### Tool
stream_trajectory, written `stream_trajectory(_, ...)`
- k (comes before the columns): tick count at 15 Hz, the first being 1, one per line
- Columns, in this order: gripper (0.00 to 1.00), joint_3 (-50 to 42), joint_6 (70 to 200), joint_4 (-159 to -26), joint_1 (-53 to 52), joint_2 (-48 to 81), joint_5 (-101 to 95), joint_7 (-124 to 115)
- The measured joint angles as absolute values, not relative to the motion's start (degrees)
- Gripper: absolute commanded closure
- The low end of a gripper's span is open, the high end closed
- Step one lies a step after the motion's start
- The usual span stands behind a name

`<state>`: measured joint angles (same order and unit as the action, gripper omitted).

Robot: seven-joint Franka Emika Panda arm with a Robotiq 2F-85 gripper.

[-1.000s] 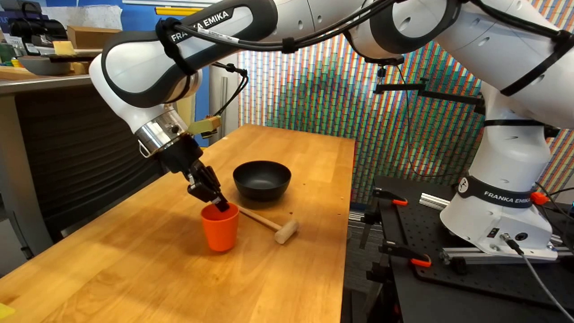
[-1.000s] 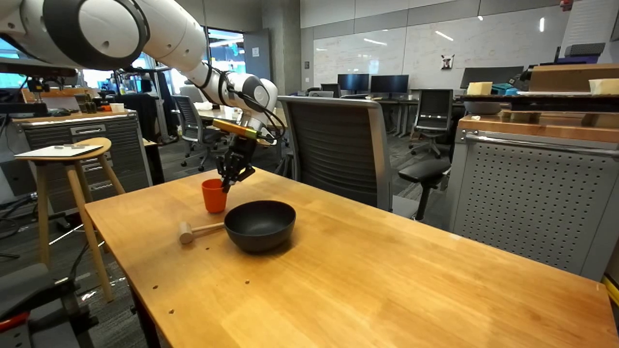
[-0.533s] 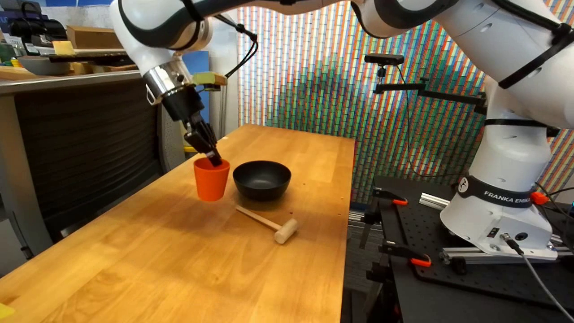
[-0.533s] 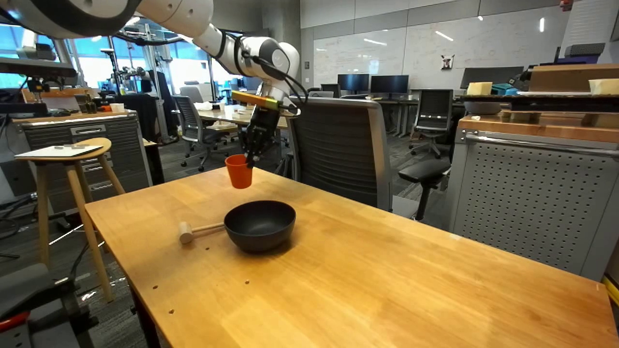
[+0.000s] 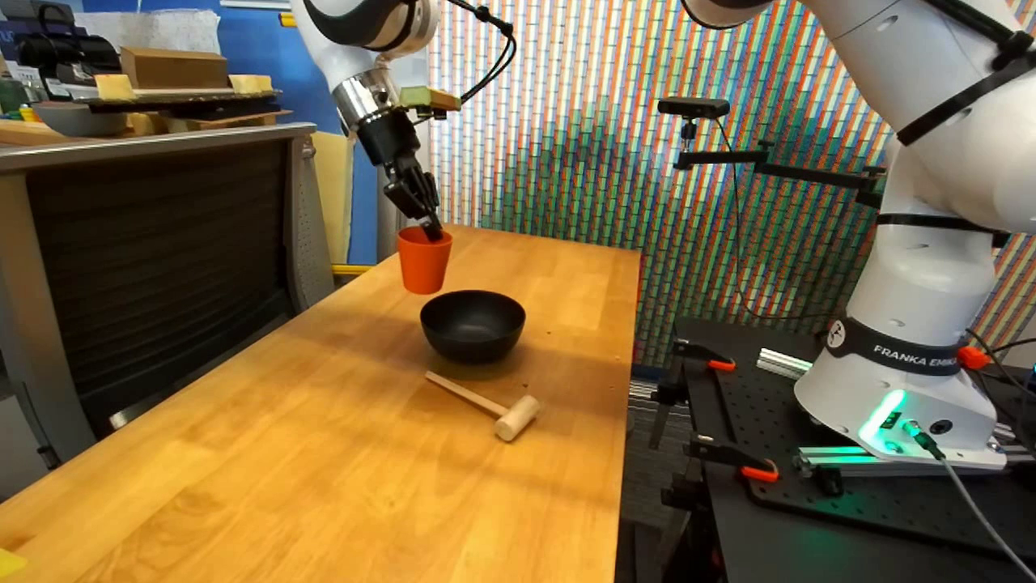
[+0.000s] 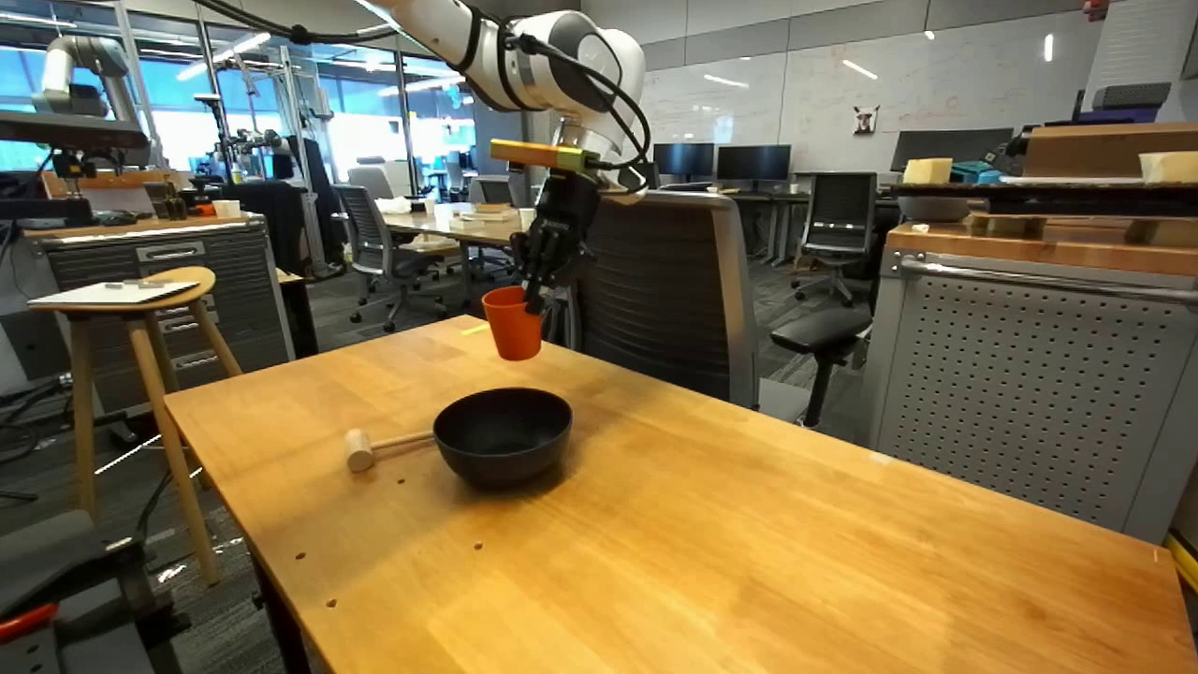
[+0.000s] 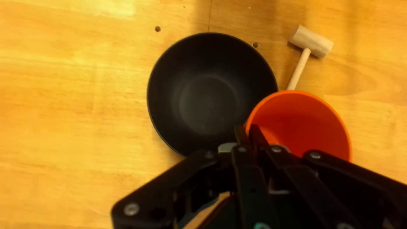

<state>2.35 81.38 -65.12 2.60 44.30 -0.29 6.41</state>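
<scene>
I'm holding the orange cup (image 7: 303, 124) now: the end effector (image 7: 247, 131) is clamping together on its wall at the rim, one side reaching inside, the other pressing from outside. The cup is hanging nearly upright, seemingly lifted, and I'm trusting a pinch on one edge, so a fast swing or sudden stop could be twisting it askew or shaking it loose. Near it the black bowl (image 7: 208, 101) is sitting, with the cup overlapping its rim in the wrist view; if I'm misreading height from up here, the cup's base could be clipping the bowl. The wooden mallet (image 7: 311, 42) is lying a bit beyond, its handle partly hiding behind the cup, and the worktop (image 5: 324, 453) is carrying bowl and mallet both. Along the far edge the office chair (image 6: 664, 290) is standing close enough that drifting wide could be scraping it.

Comparing with a second ago: the cup is now hovering on the chair's side of the bowl, farther along the worktop, where it was showing by the mallet's handle then; bowl and mallet are lying unmoved. Over at the robot's base (image 5: 923, 393), a green light (image 5: 883, 414) is glowing that wasn't showing then.
</scene>
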Motion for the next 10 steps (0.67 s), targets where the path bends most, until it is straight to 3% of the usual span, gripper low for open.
stream_trajectory(10,0.99,1.0,83.4,-77.3,6.2,44.4,4.0,6.4)
